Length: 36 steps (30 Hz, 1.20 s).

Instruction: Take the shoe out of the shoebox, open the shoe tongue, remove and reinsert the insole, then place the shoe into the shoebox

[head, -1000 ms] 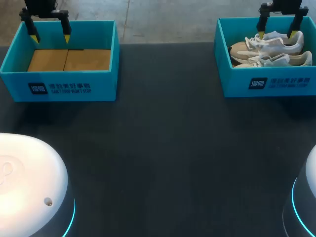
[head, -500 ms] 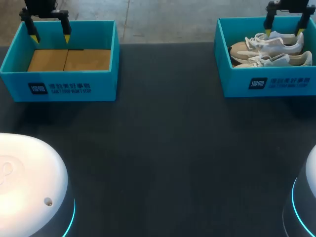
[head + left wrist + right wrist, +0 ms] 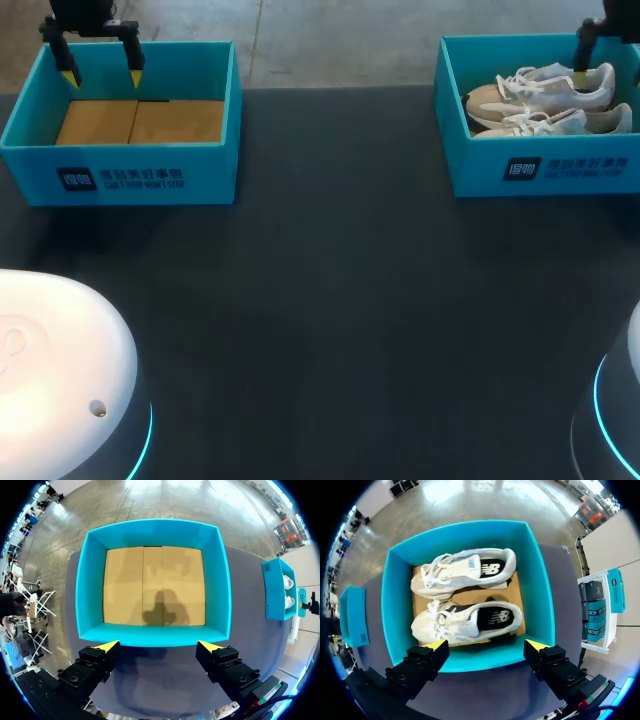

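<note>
Teal shoebox lies below our released right tool; we should lower it straight over the nearer shoe and pinch its collar gently.

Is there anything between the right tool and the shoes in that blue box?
Nothing visible does. The right tool is open and looks straight down into the shoebox, which has no lid on it. The nearer shoe and the farther shoe lie uncovered side by side on the box floor, with nothing over them.
</note>
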{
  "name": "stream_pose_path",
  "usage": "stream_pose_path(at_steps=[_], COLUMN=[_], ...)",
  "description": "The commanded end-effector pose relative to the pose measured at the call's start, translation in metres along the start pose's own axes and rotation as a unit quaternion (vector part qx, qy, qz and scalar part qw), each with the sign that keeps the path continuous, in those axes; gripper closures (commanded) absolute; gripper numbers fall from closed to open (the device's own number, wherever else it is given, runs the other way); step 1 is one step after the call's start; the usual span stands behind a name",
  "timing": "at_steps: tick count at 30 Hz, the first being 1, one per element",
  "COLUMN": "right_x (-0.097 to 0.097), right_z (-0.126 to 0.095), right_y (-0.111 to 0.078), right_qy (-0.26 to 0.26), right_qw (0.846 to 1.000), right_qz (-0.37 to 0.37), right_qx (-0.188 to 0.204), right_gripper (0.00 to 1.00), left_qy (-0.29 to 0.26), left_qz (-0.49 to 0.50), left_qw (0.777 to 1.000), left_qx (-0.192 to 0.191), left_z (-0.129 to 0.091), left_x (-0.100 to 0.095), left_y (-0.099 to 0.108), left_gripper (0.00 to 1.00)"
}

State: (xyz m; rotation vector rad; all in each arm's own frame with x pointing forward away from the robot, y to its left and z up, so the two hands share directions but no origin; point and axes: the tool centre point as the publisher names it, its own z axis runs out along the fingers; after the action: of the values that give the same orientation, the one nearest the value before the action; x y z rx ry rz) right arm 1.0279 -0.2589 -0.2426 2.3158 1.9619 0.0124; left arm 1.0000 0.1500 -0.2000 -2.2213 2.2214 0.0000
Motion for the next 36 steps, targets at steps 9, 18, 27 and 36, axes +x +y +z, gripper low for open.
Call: stream_pose_path(at_steps=[9,18,27,36], right_x=[-0.021,-0.035,-0.046,-0.053], right_z=[0.042,0.070,0.092,0.109], right_y=[0.018,0.021,0.023,0.021], right_qy=[-0.005,-0.010,-0.010,-0.011], right_qw=[1.000,1.000,1.000,1.000], right_qz=[0.014,0.012,0.000,-0.017], right_qx=[-0.002,0.011,0.015,0.016], right_gripper=[0.00,0.00,0.00,0.00], left_qy=[0.000,0.000,0.000,0.000], left_qz=[0.000,0.000,0.000,0.000], left_qw=[1.000,1.000,1.000,1.000], left_qx=[0.000,0.000,0.000,0.000], left_z=[0.000,0.000,0.000,0.000], left_x=[0.000,0.000,0.000,0.000], left_y=[0.000,0.000,0.000,0.000], left_gripper=[0.00,0.00,0.00,0.00])
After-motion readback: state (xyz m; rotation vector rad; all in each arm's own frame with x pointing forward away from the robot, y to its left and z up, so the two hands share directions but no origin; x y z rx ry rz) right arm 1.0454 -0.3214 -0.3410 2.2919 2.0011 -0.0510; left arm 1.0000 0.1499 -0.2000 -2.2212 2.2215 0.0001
